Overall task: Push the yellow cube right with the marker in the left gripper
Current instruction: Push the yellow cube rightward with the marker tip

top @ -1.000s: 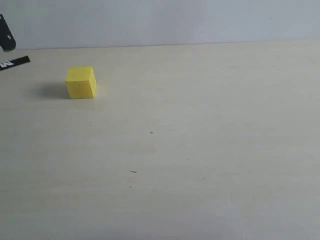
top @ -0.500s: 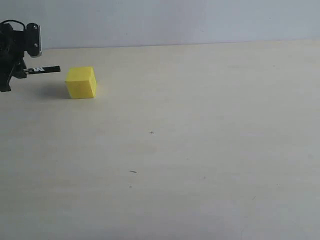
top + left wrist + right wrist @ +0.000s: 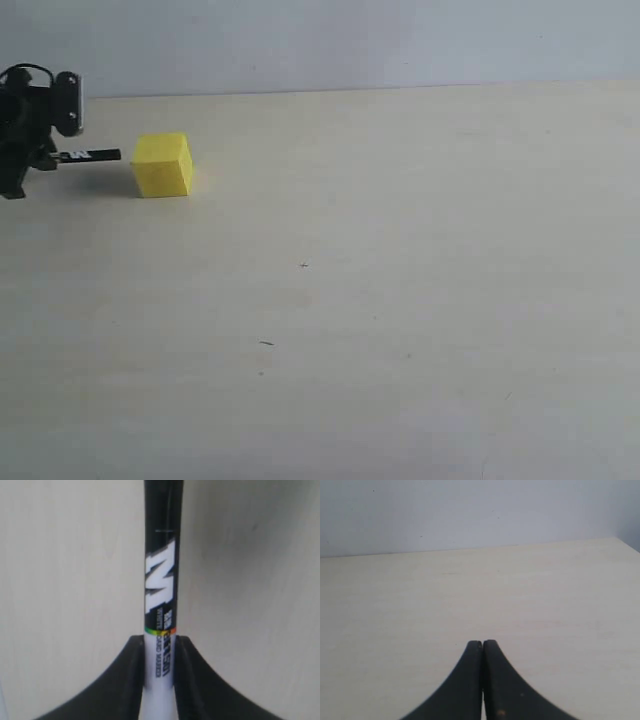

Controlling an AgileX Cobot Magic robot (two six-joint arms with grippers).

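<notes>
Entry, as I see it: black two-fingered left gripper [image 3: 48,156] clamped on slim white-and-black marker [image 3: 95,155], barrel lying left-right. Small matte yellow cube [image 3: 161,166], far left on pale table [image 3: 400,300], just right of marker's tip.

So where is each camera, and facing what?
Exterior: off the arms, facing across the table to the wall; left end effector at the left edge, left of the cube.
Left wrist: on the left arm, looking along the marker its fingers clamp.
Right wrist: on the right arm, facing table and wall; right end effector shut.
Shared: exterior and left wrist show the marker.
</notes>
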